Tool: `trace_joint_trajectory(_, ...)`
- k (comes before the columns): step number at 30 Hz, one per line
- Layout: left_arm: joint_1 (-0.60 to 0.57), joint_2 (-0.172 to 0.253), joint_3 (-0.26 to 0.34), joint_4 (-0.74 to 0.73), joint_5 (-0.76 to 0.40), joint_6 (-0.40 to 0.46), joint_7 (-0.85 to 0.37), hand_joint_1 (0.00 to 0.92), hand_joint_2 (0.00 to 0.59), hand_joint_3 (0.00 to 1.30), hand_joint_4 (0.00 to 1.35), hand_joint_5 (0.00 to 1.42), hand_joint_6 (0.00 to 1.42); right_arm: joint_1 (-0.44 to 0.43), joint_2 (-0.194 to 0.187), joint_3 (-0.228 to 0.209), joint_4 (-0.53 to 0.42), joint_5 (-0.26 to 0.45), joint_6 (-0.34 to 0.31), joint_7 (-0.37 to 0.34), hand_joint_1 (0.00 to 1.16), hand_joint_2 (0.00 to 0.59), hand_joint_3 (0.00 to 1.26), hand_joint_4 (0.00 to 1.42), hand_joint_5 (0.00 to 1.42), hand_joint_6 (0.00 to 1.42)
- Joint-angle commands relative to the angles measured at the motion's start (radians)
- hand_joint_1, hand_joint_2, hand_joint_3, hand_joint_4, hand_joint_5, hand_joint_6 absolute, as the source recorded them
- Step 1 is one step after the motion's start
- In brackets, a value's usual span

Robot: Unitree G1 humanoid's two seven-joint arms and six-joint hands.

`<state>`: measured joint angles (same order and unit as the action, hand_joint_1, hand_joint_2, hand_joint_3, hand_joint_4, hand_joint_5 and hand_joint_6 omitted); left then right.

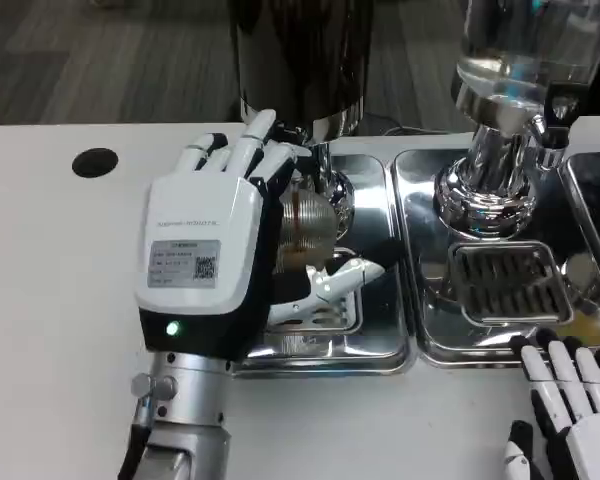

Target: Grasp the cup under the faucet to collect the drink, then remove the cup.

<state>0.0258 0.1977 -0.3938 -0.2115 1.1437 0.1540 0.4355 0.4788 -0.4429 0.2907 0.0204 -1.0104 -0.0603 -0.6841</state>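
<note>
Fingers in white and black belonging to the right hand are seen nearest, at the lower right edge of the white tabletop; they are spread with nothing in them, and the hand appears to be kept back as the waiting one. Much of it is cut off by the frame.

Further in, the left hand with its white back and printed label is raised on its silver forearm over the left polished steel drip tray. Its fingers are wrapped around the small clear ribbed cup, with the thumb laid across the near side. The cup is thus held above the tray, just under the dark dispenser's chrome faucet, presumably so that the drink falls straight into it. Whether the cup rests on the tray's grille or is lifted off it cannot be told, since the hand covers its base. Drink is being collected, in a thin brown stream.

To the right, a second steel drip tray with a slotted grille is seen beneath a clear glass dispenser on a chrome pedestal, whose top is cut off. Farthest left, a round black hole is set in the tabletop.
</note>
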Motion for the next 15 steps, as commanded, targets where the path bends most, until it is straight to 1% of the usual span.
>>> trace_joint_trajectory(1,0.018,0.003,0.009,0.022,-0.008,0.014,-0.017,0.000,0.067,0.53,0.17,0.47,0.27,-0.002,0.001,-0.001,0.002,0.007,-0.005,-0.006,0.00,0.564,0.05,0.00,0.00,0.00)
trace_joint_trajectory(15,0.010,0.005,0.014,0.033,-0.013,0.011,-0.018,0.000,0.066,0.53,0.16,0.47,0.27,-0.014,0.005,0.003,0.011,0.007,-0.002,-0.001,0.00,0.564,0.05,0.00,0.00,0.00)
